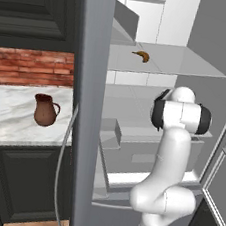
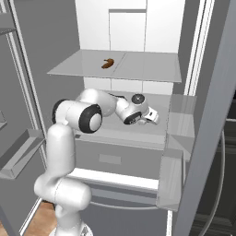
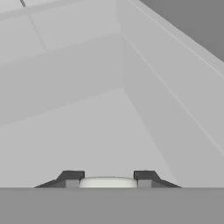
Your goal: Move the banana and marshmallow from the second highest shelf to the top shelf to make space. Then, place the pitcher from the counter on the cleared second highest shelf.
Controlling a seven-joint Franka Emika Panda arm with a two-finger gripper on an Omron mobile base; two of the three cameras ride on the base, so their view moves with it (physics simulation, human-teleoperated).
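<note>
The two dark gripper point(image 3: 108, 177) tips pinch the tiny white rounded marshmallow point(image 3: 108, 182) between them, low over the smooth pale grey second highest shelf point(image 3: 87, 135). The small curved orange-yellow banana point(image 2: 108, 63) lies on the thin flat top shelf point(image 2: 152, 69). At nine o'clock, the round-bellied reddish-brown clay pitcher point(image 1: 45, 109) stands upright on the veined white marble counter point(image 1: 8, 116).

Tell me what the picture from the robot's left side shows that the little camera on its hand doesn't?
The left base view alone shows the pitcher standing on the counter and the banana lying on the top shelf. The hand view alone shows the tool with its fingertips on either side of the marshmallow, the white block between them. Both show the pale grey inside of the shelf stack.
</note>
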